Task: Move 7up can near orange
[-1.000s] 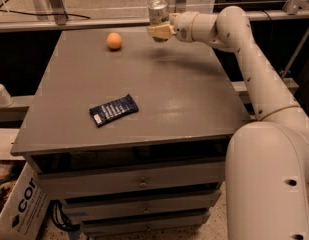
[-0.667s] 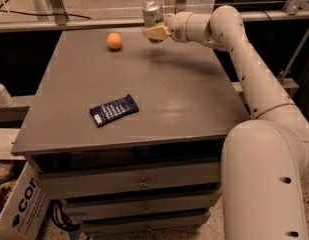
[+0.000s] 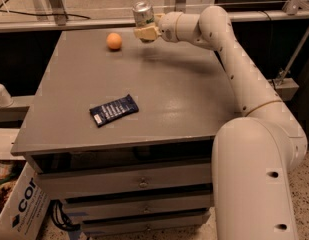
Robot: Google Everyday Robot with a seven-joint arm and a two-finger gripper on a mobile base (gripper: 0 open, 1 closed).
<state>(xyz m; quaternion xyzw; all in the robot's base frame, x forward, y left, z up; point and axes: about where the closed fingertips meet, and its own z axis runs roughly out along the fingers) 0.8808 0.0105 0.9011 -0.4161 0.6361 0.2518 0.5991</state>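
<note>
Three items to log here: the 7up can (image 3: 143, 14), the orange (image 3: 114, 41) and a flat dark-blue wrapper (image 3: 114, 110). My gripper (image 3: 145, 32) is up at the far edge of the desk (image 3: 184, 99), clamped on the lower part of the 7up can with its fingers tight against the sides. The can is upright, silver top showing, and looks lifted off the desk surface. The orange sits on the desk just left of the can, near the same far edge, close but not touching the can or the gripper. The strip of desk between them is bare. The wrapper lies flat and skewed in the front-left part, well apart from both and short of the front edge. The middle and right half of the desk top are plain grey surface, so there is plenty of open room between wrapper and orange and along the right edge. My arm (image 3: 234, 69) comes in from the front right, passing above the right edge and the far right corner. Beyond the far edge a metal rail (image 3: 94, 23) runs across. Containers: drawers (image 3: 139, 181) are stacked under the front edge, all closed, contents hidden. A cardboard box (image 3: 19, 209) stands on the floor at lower left beside the desk. Something colourful shows in it, but I cannot tell what.
</note>
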